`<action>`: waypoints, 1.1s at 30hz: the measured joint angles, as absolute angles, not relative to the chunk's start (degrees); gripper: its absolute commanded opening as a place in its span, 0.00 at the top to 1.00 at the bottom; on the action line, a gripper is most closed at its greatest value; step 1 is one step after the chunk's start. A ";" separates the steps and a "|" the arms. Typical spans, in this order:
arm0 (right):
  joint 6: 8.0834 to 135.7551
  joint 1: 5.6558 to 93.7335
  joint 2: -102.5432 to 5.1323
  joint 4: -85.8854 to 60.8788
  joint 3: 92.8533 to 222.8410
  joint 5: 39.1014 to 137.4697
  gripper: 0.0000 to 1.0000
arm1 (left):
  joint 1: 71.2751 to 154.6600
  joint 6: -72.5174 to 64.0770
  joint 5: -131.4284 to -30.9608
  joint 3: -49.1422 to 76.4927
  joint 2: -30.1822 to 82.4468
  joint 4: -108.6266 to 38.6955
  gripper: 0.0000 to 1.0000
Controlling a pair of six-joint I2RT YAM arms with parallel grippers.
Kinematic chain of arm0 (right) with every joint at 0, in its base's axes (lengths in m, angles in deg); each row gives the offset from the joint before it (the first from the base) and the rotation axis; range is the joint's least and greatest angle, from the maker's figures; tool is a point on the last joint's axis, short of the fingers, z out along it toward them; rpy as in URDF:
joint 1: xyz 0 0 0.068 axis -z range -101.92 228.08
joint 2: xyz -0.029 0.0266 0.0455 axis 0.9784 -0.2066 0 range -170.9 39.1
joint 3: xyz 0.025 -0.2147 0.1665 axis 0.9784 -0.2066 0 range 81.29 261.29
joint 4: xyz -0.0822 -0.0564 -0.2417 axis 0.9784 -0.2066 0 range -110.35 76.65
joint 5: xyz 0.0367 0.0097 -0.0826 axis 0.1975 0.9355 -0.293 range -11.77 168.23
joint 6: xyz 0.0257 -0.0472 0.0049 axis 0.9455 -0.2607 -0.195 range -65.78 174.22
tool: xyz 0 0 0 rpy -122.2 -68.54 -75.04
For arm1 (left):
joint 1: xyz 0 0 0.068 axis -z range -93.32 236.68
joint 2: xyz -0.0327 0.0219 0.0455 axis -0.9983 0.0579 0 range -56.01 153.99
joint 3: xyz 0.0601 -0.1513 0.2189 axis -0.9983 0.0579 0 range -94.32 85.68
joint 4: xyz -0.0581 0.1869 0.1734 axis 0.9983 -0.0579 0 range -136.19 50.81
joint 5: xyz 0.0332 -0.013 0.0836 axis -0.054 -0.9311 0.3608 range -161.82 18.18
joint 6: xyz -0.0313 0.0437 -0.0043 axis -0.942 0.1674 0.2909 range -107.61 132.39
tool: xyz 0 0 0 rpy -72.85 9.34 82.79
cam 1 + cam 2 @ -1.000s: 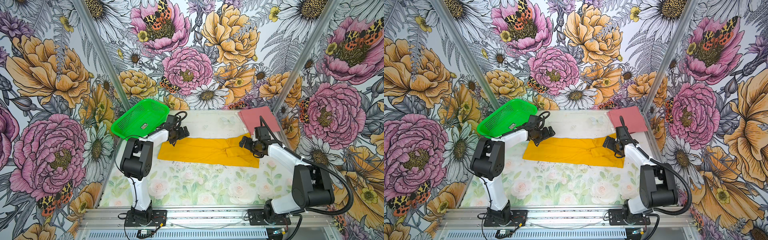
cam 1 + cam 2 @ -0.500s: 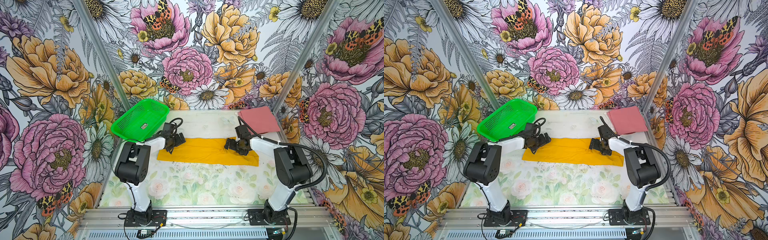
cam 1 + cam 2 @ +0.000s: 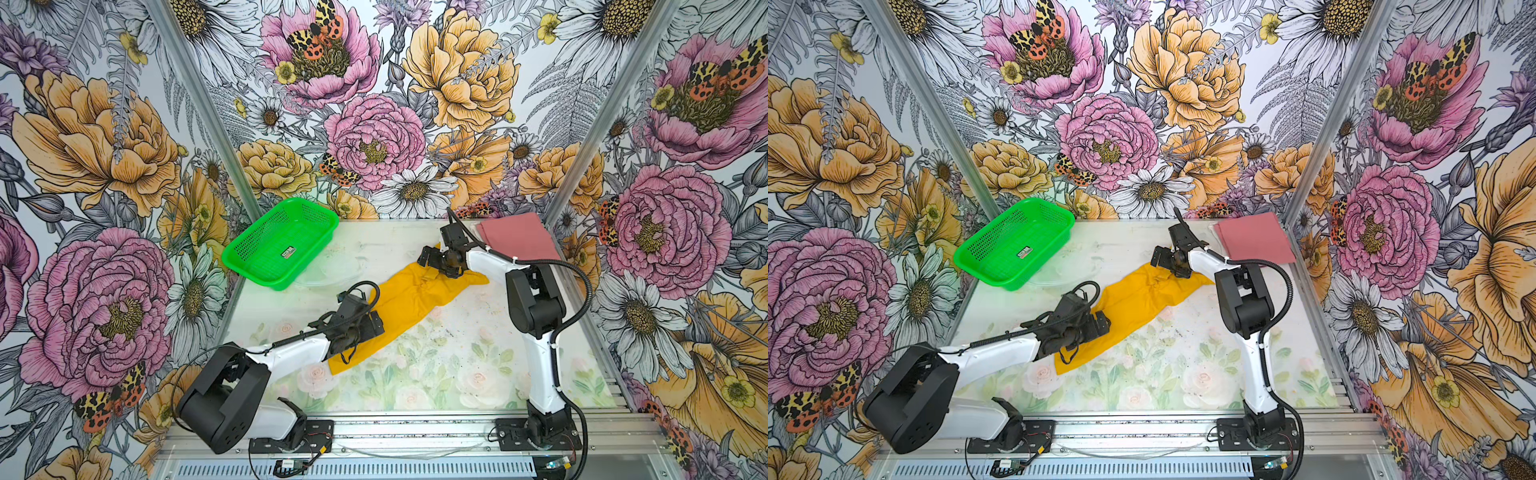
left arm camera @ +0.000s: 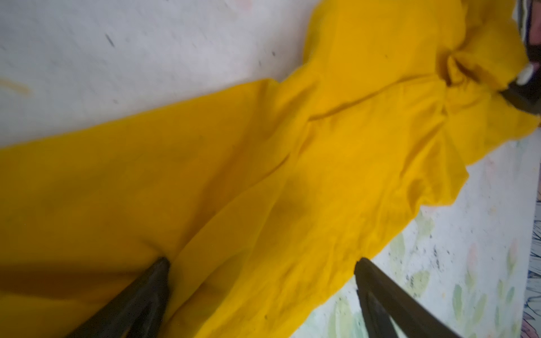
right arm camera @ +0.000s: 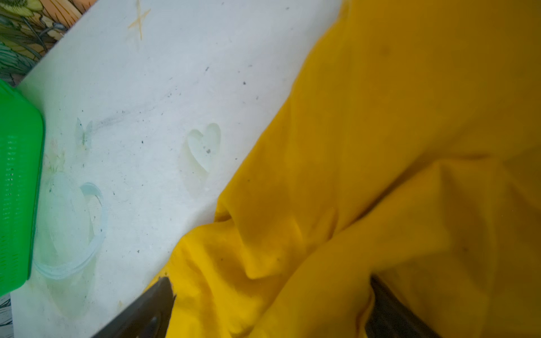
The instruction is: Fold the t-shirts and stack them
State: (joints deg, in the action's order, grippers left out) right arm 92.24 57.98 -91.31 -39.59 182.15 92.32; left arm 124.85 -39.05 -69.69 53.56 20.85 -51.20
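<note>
Yellow cloth is my job right now. The yellow t-shirt [image 3: 415, 299] lies on the table [image 3: 457, 365] as one long strip. It slants from the near left up to the far right. The pink t-shirt [image 3: 517, 243] is a neat flat square in the far right corner, so I think that one is done. The green basket [image 3: 266, 279] sits in the far left corner, apart from both shirts.

My left gripper [image 4: 262, 263] is low over the near end of the strip. Its jaws are spread wide with yellow cloth between them. One finger tip touches the cloth and the other sits just at its edge. My right gripper [image 5: 270, 281] is over the far end. Its jaws are spread wide too, with bunched cloth between them. Neither one is pinching anything.

I think the long sides are folded in, and the strip needs folding end to end. Next I must press the fingers down on one end and close them on all the layers, not just the top one. Then I lift that end, carry it over to the other end and lay it flat. After that the yellow one goes on top of the pink one
</note>
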 measured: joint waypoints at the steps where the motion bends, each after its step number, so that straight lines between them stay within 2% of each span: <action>1: 91.52 57.81 -94.26 -40.93 186.96 93.65 0.00 | 126.93 -40.50 -69.71 53.71 20.41 -51.46 0.01; 4: 89.18 57.46 -100.32 -43.57 197.17 96.73 0.01 | 129.20 -42.88 -69.95 53.58 19.78 -52.55 0.01; 9: 84.11 57.04 -98.31 -47.26 196.25 96.21 0.00 | 124.98 -42.44 -70.72 52.03 14.18 -59.20 0.01; 14: 80.00 56.63 -86.88 -49.58 186.63 94.40 0.01 | 112.65 -37.00 -72.97 50.74 8.89 -60.55 0.01; 19: 79.28 54.59 -74.92 -48.99 176.25 93.26 0.00 | 105.53 -30.70 -75.11 49.82 12.35 -61.58 0.01; 22: 79.10 49.83 -70.83 -48.66 170.53 92.08 0.00 | 103.13 -29.15 -75.35 49.84 13.29 -62.63 0.01; 28: 81.22 33.17 -69.46 -47.64 160.65 88.89 0.01 | 96.48 -27.99 -76.53 49.84 10.88 -63.00 0.01; 33: 83.34 23.84 -71.42 -46.59 159.84 88.25 0.02 | 90.54 -26.92 -78.33 49.82 10.40 -63.04 0.01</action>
